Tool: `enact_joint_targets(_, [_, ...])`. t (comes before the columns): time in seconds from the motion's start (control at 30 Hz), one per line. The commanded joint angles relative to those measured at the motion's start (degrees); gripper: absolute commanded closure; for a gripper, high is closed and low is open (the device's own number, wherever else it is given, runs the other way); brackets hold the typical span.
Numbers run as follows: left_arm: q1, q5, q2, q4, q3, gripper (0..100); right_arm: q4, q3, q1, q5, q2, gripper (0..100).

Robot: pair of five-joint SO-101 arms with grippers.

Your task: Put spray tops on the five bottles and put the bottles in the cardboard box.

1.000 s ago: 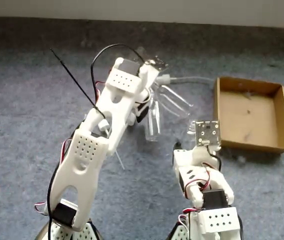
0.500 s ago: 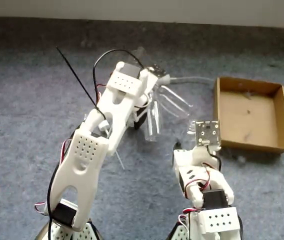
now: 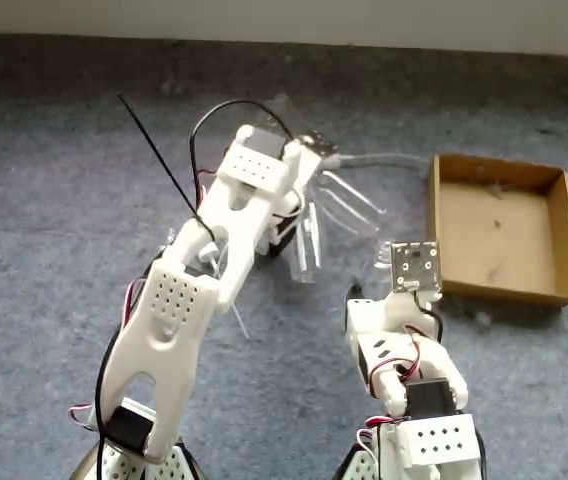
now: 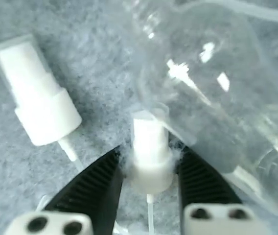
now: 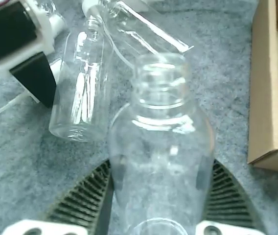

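Observation:
My left gripper (image 4: 149, 183) is shut on a white spray top (image 4: 150, 154) that lies on the carpet, its jaws pressed against the collar. A second spray top (image 4: 38, 100) lies beside it, and a clear bottle (image 4: 212, 83) lies just beyond. In the high view this gripper (image 3: 289, 225) is among several clear bottles (image 3: 306, 240) lying in a heap. My right gripper (image 5: 162, 169) is shut on an upright clear bottle (image 5: 161, 132) with a bare neck, a little short of the cardboard box (image 5: 276, 83). The box (image 3: 499, 172) stands at the right with nothing in it.
Grey carpet covers the table. Two more clear bottles (image 5: 82, 93) (image 5: 139, 27) lie between the arms, close to the left gripper's black finger (image 5: 34, 78). A thin black cable (image 3: 159, 160) sticks out from the left arm. Carpet left of the arms is open.
The left arm's wrist has shifted slightly right and down over the bottle heap. The right arm and its bottle have stayed still.

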Motion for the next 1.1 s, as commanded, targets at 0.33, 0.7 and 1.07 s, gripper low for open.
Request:
enact_joint_targets(0.33, [-0.04, 0.26, -1.8, 1.67, 2.42, 100, -1.45, -0.13, -2.59, -0.7, -0.48, 79.6])
enact_joint_targets(0.7, [-0.57, 0.18, -17.19, 1.93, 2.86, 100, -1.1, 0.04, -5.32, -0.62, -0.48, 79.6])
enact_joint_targets(1.07, [-0.57, 0.09, -38.99, 1.93, 22.2, 100, -1.1, 1.98, -6.99, -0.53, -0.4, 79.6])
